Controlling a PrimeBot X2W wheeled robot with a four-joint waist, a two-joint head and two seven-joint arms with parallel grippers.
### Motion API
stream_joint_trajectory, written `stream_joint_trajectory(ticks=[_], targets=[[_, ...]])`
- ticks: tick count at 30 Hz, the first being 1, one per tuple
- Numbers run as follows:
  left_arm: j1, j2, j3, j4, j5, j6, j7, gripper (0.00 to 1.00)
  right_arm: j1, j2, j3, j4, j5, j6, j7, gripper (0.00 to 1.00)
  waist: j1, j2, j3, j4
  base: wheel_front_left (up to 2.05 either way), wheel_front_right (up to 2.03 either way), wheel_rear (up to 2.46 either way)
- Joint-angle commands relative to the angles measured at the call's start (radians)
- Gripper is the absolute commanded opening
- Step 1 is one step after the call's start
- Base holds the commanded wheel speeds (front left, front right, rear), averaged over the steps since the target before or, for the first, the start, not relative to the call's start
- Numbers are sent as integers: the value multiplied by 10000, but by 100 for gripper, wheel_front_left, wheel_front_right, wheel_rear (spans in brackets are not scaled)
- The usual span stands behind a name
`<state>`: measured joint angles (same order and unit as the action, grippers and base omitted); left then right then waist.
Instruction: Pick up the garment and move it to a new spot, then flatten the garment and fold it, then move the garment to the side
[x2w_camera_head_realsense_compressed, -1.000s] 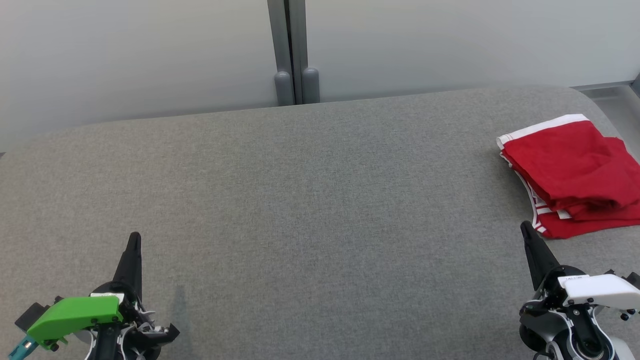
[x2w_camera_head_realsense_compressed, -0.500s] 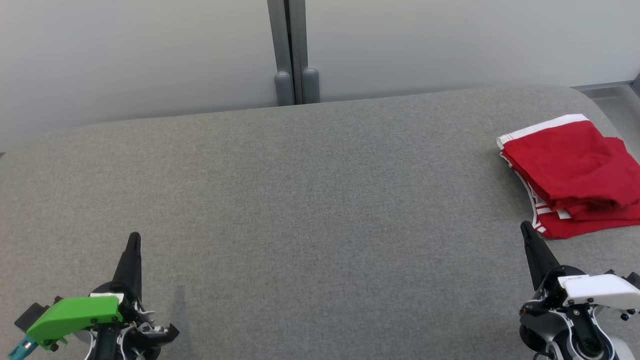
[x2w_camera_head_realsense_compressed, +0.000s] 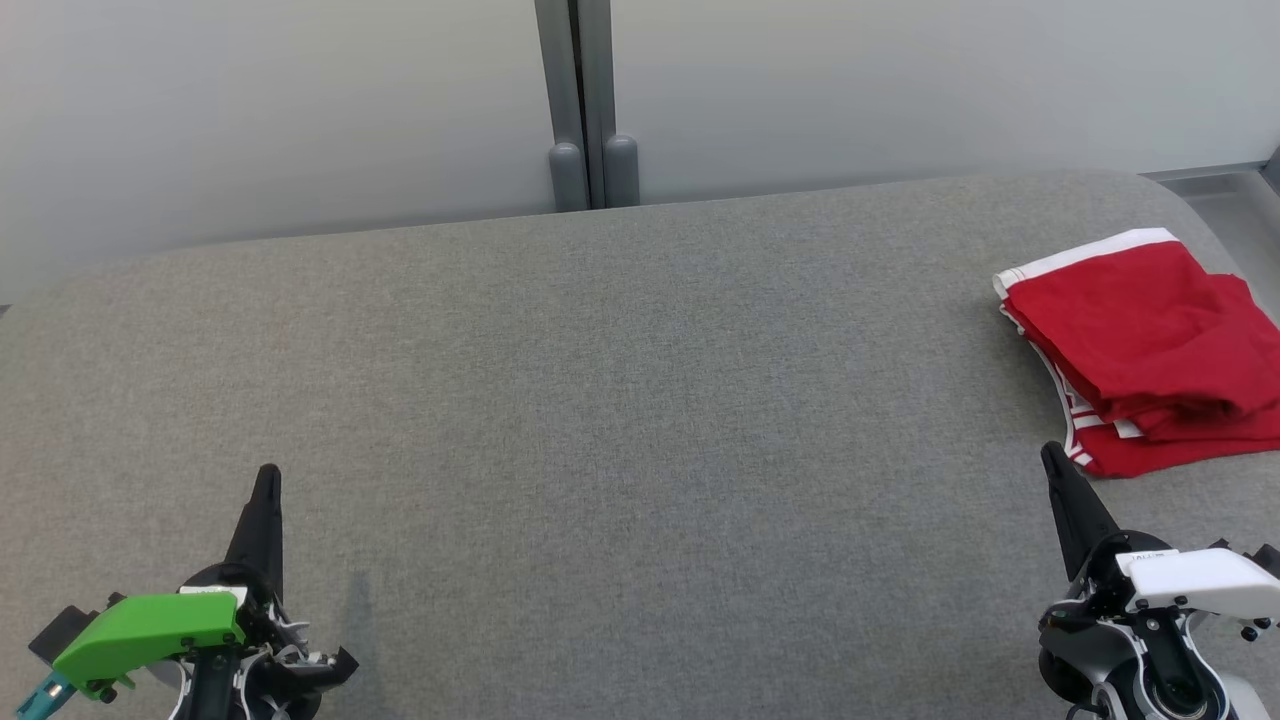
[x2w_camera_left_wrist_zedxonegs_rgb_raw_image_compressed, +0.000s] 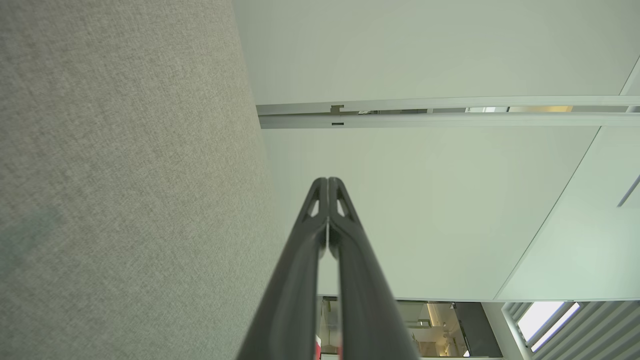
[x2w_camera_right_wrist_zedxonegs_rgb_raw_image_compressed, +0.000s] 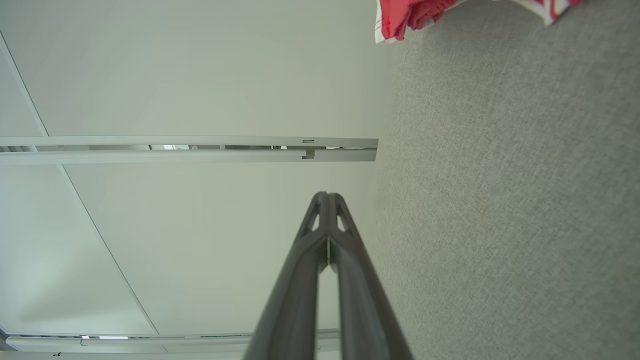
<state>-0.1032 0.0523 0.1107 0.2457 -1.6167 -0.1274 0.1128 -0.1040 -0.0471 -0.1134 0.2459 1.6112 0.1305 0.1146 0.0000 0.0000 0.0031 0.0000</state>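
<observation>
The garment (x2w_camera_head_realsense_compressed: 1150, 350), red with white trim, lies folded at the right edge of the grey fabric surface (x2w_camera_head_realsense_compressed: 620, 400) in the head view. A corner of the garment (x2w_camera_right_wrist_zedxonegs_rgb_raw_image_compressed: 410, 15) shows at the top of the right wrist view. My right gripper (x2w_camera_head_realsense_compressed: 1052, 458) is shut and empty, its tips a short way in front of the garment's near edge, apart from it. My left gripper (x2w_camera_head_realsense_compressed: 268, 476) is shut and empty at the lower left, far from the garment. The wrist views show the left gripper (x2w_camera_left_wrist_zedxonegs_rgb_raw_image_compressed: 327, 181) and the right gripper (x2w_camera_right_wrist_zedxonegs_rgb_raw_image_compressed: 326, 195) with fingers pressed together.
A pale wall with a grey vertical post (x2w_camera_head_realsense_compressed: 585, 100) stands behind the surface's far edge. The grey surface curves down at its right end (x2w_camera_head_realsense_compressed: 1190, 210). Wide bare fabric stretches between the two grippers.
</observation>
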Motion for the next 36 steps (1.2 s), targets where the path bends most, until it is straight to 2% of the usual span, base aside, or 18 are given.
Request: stream_joint_trajectory(ticks=[1, 36], targets=[[-112, 15, 35, -15, 27, -67, 12, 0, -83, -59, -24, -37, 33, 4, 25, 0, 0, 0, 0, 0, 0, 0, 0], [-115, -1, 50, -14, 46, -66, 34, 0, -82, -58, -23, -38, 35, 4, 24, 0, 0, 0, 0, 0, 0, 0, 0]])
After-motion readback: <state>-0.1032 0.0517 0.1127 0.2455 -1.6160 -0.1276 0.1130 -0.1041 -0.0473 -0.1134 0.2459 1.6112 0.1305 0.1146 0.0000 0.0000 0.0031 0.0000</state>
